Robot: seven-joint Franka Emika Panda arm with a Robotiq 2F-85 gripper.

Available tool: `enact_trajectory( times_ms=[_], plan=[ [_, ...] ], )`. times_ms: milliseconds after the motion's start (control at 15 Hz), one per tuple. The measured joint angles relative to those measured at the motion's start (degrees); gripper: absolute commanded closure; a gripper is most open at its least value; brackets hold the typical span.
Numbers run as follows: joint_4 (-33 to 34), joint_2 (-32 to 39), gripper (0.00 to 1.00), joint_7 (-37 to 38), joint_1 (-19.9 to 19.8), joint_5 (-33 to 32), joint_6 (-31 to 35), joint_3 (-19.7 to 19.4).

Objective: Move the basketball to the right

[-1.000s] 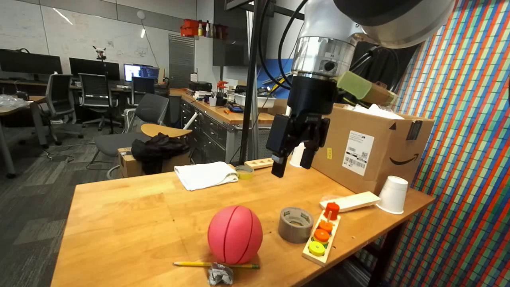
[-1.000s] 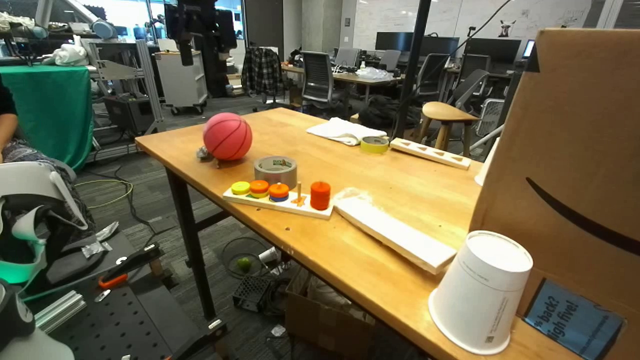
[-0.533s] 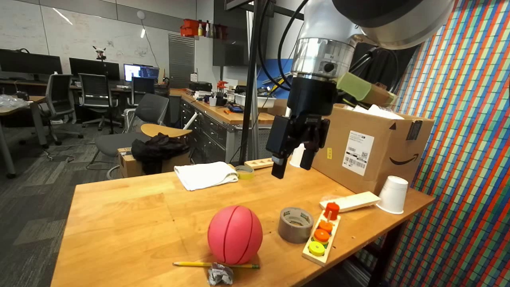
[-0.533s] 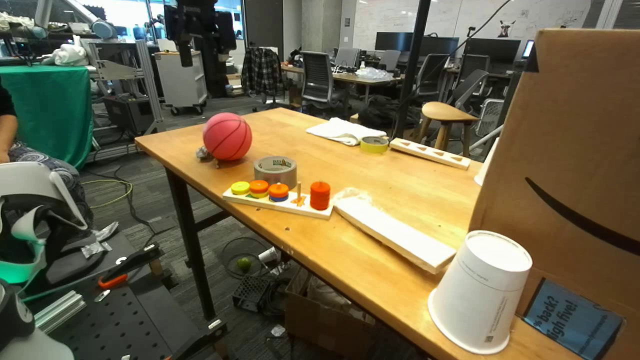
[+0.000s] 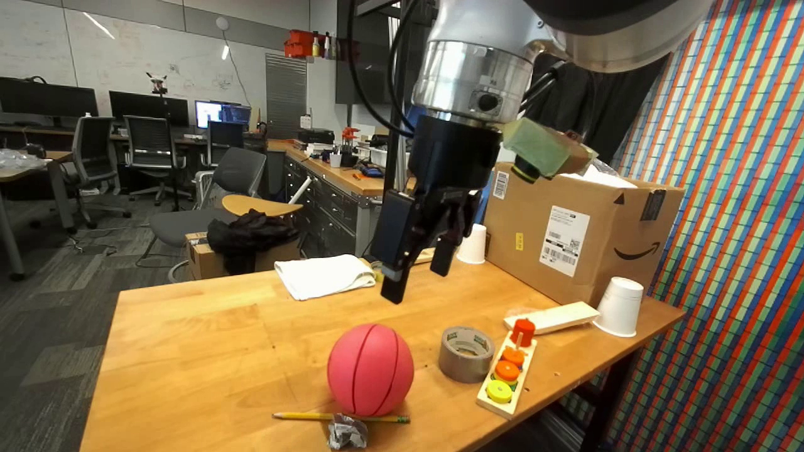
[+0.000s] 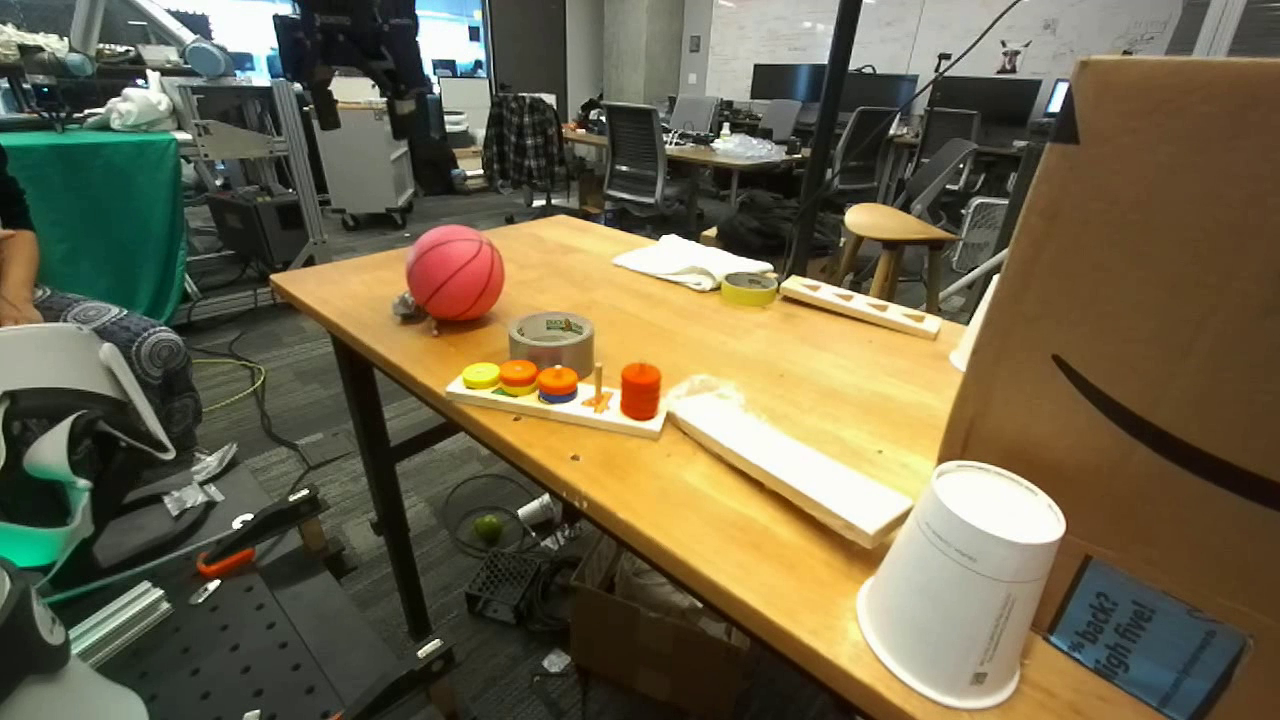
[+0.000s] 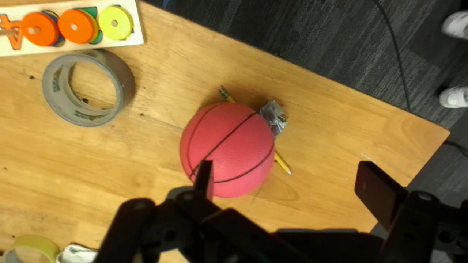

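Above the table [image 5: 207, 351], tool [image 5: 418, 280] downward

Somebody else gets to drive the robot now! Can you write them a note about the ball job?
Fingers: open, holding nothing, above the table.
Basketball: on the table, beside the pencil and crumpled silver wad; the grey tape roll stands apart from it.
Done: nothing I can see; the ball isn't gripped.
Left: probably lower the fingers, grip or nudge the ball, then move it right.

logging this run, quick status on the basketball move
Fingers open, holding nothing, above table. Basketball on table, ungripped. Possible snags: pencil, crumpled wad and grey tape roll close by.
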Motion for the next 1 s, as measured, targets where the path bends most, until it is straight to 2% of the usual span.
enact_trajectory(
  times_ms=[267, 467, 733, 1000],
  plan=[
    [1.0, 4.1, 0.0, -0.8, 3.3, -1.3, 5.0, 3.9],
    [3.4, 9.3, 0.0, -2.5, 4.8, -3.5, 7.4, 5.4],
    [8.5, 17.8, 0.0, -4.5, 5.0, -4.8, 6.9, 5.1],
    [13.1, 25.3, 0.0, -5.3, 3.4, -4.9, 3.4, 2.6]
  ],
)
